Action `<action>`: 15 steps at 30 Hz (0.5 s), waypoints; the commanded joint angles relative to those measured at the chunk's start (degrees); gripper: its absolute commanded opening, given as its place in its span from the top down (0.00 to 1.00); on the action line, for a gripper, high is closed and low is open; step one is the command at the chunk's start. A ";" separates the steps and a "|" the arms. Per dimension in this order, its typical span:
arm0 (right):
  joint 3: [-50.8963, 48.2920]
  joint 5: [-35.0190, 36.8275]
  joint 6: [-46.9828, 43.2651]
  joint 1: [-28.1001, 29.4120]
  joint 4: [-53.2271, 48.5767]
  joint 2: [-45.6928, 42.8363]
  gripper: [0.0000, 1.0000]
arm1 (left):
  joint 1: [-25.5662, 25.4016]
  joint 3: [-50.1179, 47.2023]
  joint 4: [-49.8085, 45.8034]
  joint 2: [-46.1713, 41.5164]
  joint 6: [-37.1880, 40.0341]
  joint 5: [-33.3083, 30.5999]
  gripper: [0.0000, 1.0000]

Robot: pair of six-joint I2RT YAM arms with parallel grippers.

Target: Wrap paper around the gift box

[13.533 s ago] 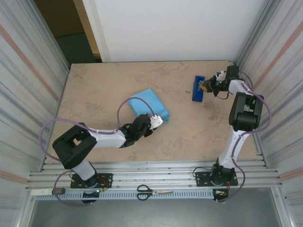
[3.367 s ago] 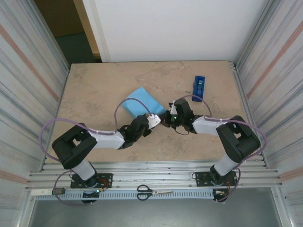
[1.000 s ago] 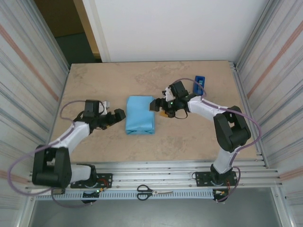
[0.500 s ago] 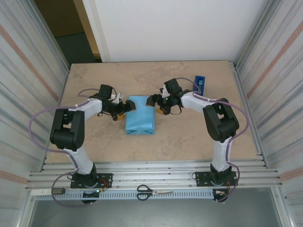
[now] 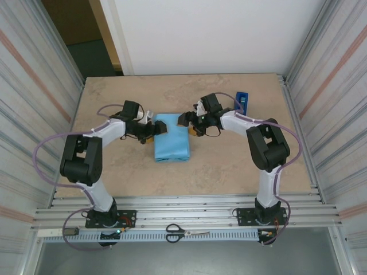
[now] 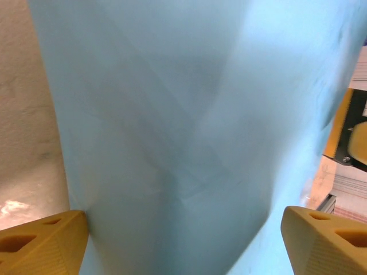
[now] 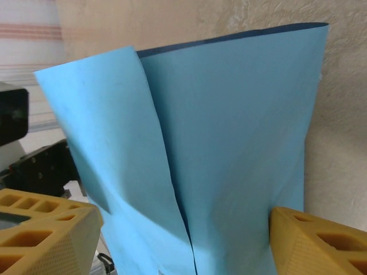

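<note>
The paper lies folded in the middle of my worktop. My left claw sits at its far left corner and my right claw at its far right corner. The tape dispenser stands further right, towards the back. Scissors lie in front, beyond the near edge.

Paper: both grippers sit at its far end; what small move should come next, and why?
Probably ease both sets of jaws inward to pinch the loose end flat. The left gripper and right gripper flank the far end of the paper, open, with unfolded sheet between their fingers.
</note>
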 commanded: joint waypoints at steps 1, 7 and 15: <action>-1.30 -2.99 -2.11 0.77 0.96 -5.96 0.24 | -1.57 -0.46 3.91 -5.79 0.56 5.64 0.13; -5.61 -1.49 -3.24 0.70 1.29 -11.40 0.23 | -3.69 -1.95 5.14 -9.36 -0.59 5.66 0.10; -10.14 0.23 -6.75 0.82 2.80 -17.03 0.20 | -5.95 -4.33 8.30 -13.07 -1.65 4.20 0.07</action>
